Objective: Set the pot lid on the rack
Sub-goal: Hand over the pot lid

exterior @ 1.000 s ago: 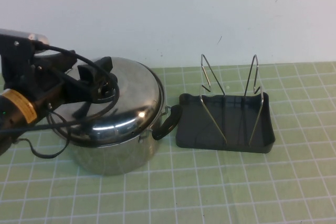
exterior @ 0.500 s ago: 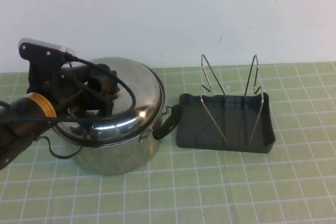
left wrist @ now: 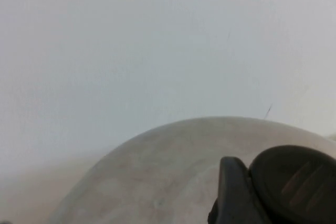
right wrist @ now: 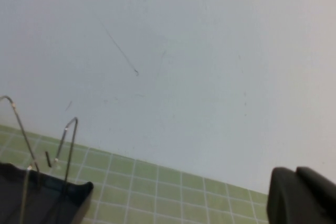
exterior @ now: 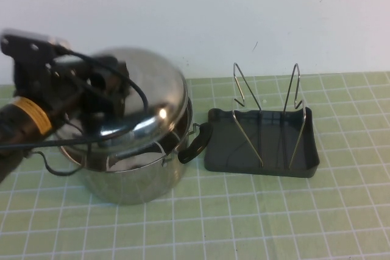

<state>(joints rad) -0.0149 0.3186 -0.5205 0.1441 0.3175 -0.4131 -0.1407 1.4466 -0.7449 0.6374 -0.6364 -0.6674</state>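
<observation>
High view. Left gripper [exterior: 109, 92] sitting at centre left of the frame, fingers clamped on the black knob of the pot lid [exterior: 146, 98]. Pot lid hanging tilted above the pot [exterior: 131, 178], its right-hand edge raised clear of the rim, a dark gap showing beneath. Pot standing at lower left on the green gridded mat [exterior: 256, 217], one black handle [exterior: 194, 142] pointing toward frame right. Rack [exterior: 262, 144] lying right of centre, just beside that handle, its two chrome-wire loops [exterior: 247, 111] standing upright with nothing between them. White wall [exterior: 213, 10] filling the upper half of the frame. Right gripper not appearing here.

Left wrist view. Dome of the pot lid [left wrist: 157, 182] filling the lower part of the frame, dark gripper parts at lower right, pale wall above.

Right wrist view. Right gripper [right wrist: 302, 195] showing as a dark shape at the lower right corner, hanging over the mat edge well apart from the rack [right wrist: 42, 198] at lower left; finger spacing impossible to tell. Wire loops rising at far left.
</observation>
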